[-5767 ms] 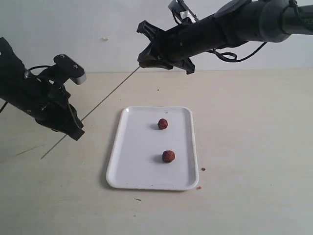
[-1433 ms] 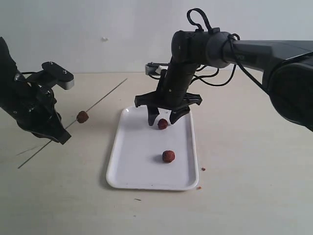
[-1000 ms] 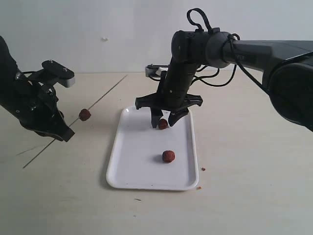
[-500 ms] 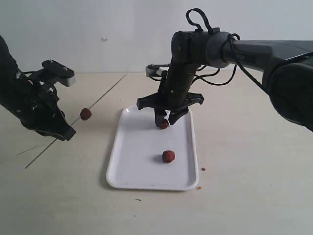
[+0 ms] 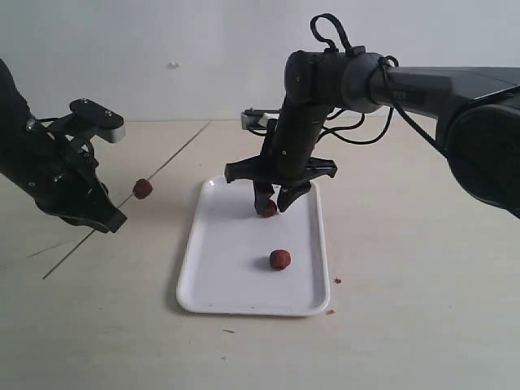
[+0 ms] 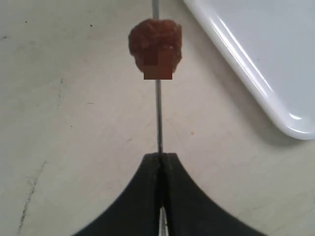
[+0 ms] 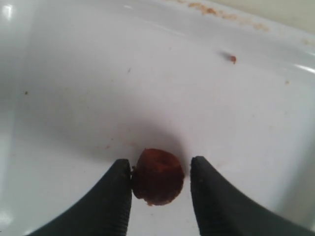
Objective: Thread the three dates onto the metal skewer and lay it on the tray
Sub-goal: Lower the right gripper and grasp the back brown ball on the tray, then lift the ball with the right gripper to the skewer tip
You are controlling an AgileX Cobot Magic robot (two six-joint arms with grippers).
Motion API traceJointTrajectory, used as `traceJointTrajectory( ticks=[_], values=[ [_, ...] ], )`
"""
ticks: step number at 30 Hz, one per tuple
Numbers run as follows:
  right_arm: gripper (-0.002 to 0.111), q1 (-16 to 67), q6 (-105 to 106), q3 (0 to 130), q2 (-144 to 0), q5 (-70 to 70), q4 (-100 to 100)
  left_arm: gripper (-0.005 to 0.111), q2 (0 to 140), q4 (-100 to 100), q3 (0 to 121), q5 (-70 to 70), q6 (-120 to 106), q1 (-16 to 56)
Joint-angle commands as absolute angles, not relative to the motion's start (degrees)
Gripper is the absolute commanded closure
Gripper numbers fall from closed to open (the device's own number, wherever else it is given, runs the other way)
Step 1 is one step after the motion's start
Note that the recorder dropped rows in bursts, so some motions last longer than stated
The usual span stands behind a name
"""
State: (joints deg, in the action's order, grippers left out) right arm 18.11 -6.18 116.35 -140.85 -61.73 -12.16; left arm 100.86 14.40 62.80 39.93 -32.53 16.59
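My left gripper [image 5: 104, 218] [image 6: 160, 156] is shut on the metal skewer [image 5: 175, 158] [image 6: 158, 118], held aslant over the table left of the tray. One date [image 5: 143, 188] [image 6: 155, 43] is threaded on the rod. The white tray [image 5: 213, 276] [image 6: 256, 54] holds two dates: one [image 5: 279, 259] near the front, the other [image 5: 267, 209] [image 7: 157, 176] at the back. My right gripper [image 5: 272, 203] [image 7: 160, 169] stands down over that back date, open. The date sits between the fingers, one finger [image 7: 120, 177] touching it and a small gap at the other.
Small brown crumbs [image 5: 336, 281] lie on the table off the tray's front right corner, and more crumbs [image 7: 206, 9] lie along the tray's rim. The table is pale beige, with a white wall behind.
My right gripper has dropped lower around the back date and its fingers have opened wider. The left arm with skewer and threaded date has barely shifted.
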Motion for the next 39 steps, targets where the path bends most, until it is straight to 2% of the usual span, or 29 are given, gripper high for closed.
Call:
traceJointTrajectory(
  ticks=[1, 5, 14, 22, 34, 39],
  values=[
    [0.075, 18.0, -5.6, 116.9, -140.8, -61.9, -12.5, 0.107, 100.7, 15.2, 63.3, 39.2, -32.3, 16.5],
    [0.083, 18.0, -5.8, 116.9, -140.8, -60.5, -12.5, 0.107, 100.7, 15.4, 63.3, 39.2, -32.3, 16.5],
    [0.083, 16.7, -6.1, 117.0, -137.0, -57.6, -9.6, 0.107, 100.7, 15.6, 63.3, 39.4, -32.3, 16.5],
    [0.083, 12.6, -12.9, 117.0, -132.3, -49.0, -9.6, 0.107, 100.7, 22.4, 63.3, 40.9, -33.1, 16.6],
    [0.083, 12.6, -7.6, 117.0, -132.8, -38.1, -33.5, 0.107, 102.5, 29.4, 63.3, 39.4, -37.2, 16.7],
    [0.083, 12.6, -7.5, 117.0, -132.8, -37.6, -35.2, 0.107, 104.1, 33.2, 63.3, 35.9, -38.3, 16.7]
  ],
)
